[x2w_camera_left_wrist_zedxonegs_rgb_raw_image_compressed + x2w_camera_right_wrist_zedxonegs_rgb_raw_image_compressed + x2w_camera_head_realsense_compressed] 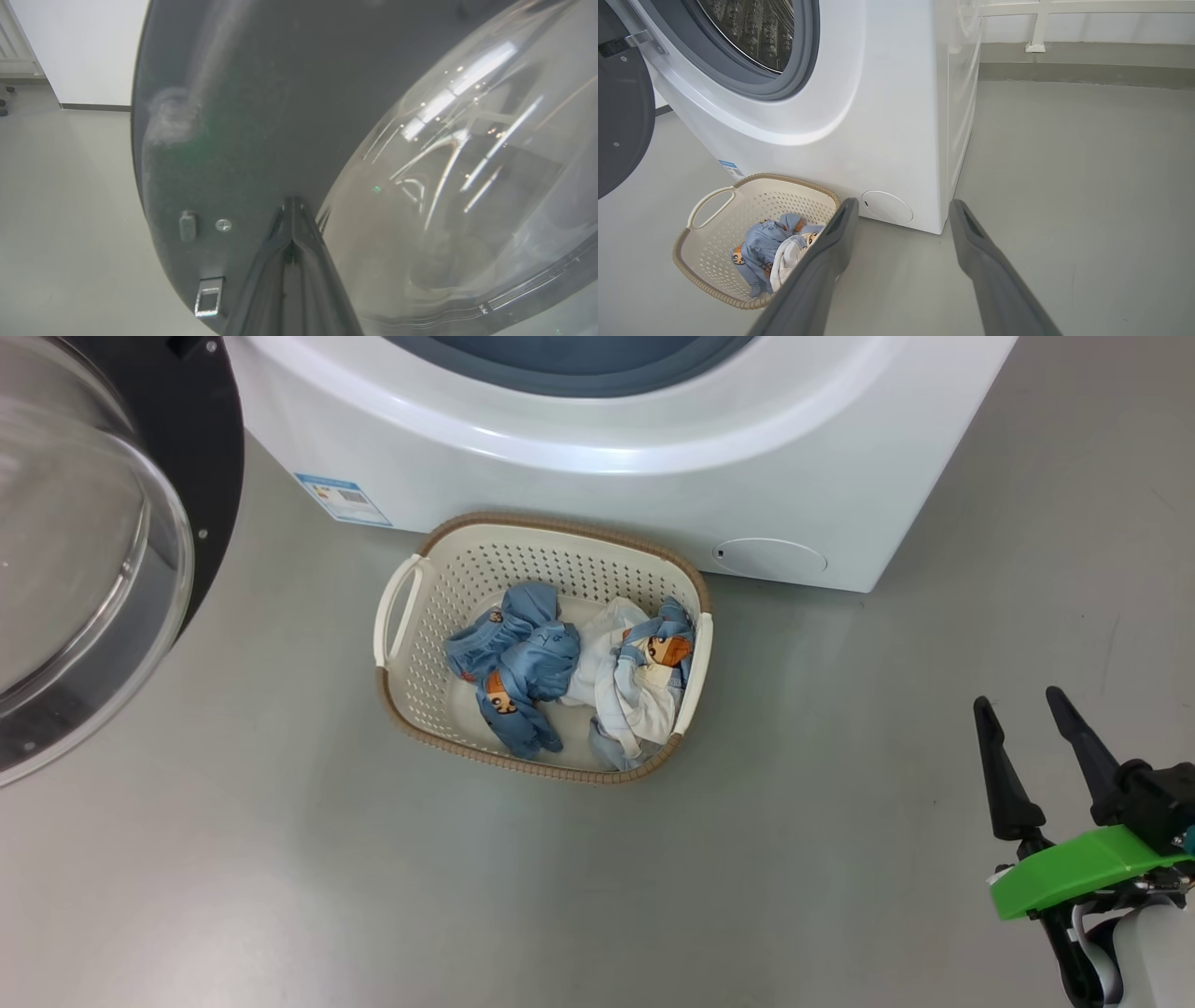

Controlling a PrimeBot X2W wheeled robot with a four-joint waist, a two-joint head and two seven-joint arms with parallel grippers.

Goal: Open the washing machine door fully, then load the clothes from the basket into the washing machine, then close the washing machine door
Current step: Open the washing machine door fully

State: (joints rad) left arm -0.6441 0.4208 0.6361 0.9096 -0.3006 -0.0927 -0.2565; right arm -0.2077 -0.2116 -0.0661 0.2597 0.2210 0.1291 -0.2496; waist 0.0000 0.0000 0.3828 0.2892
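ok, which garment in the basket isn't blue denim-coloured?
The crumpled white garment in the right half of the cream perforated plastic basket, head view; the other garments are light blue with orange-brown cartoon patches.

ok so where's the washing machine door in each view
Head view: washing machine door, open at the left edge.
Left wrist view: across most of the frame, shut left gripper by its ring.
Right wrist view: dark slab at far left.
Shared landmark: basket, head and right wrist views.
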